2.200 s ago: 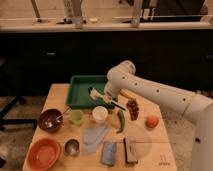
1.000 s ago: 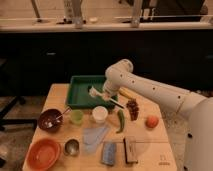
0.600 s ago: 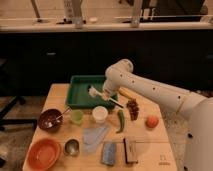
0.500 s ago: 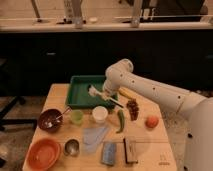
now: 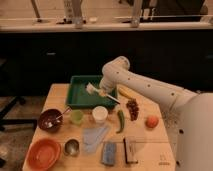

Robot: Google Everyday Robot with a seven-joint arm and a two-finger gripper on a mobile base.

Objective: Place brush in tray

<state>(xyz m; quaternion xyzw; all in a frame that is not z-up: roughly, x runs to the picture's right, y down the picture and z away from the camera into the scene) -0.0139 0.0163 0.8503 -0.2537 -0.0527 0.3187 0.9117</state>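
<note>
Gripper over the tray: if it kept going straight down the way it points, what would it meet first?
Most likely the floor of the green tray. The gripper points down over the tray's right side, with the brush at it; depth is unclear.

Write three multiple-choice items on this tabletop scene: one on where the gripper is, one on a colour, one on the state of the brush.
1. Where is the gripper?
A. Over the right part of the green tray
B. Over the orange bowl
C. Beside the round orange fruit

2. What colour is the small cup just in front of the tray?
A. Red
B. Light green
C. Black

3. What is the state of the brush?
A. Lying flat on the bare table
B. Standing in the white cup
C. At the gripper, over the tray

Answers:
1. A, since the arm ends above the tray's right side.
2. B, it is pale green, next to the white cup.
3. C, its pale end sticks out left of the gripper above the tray floor; whether it already rests there cannot be told.
</note>
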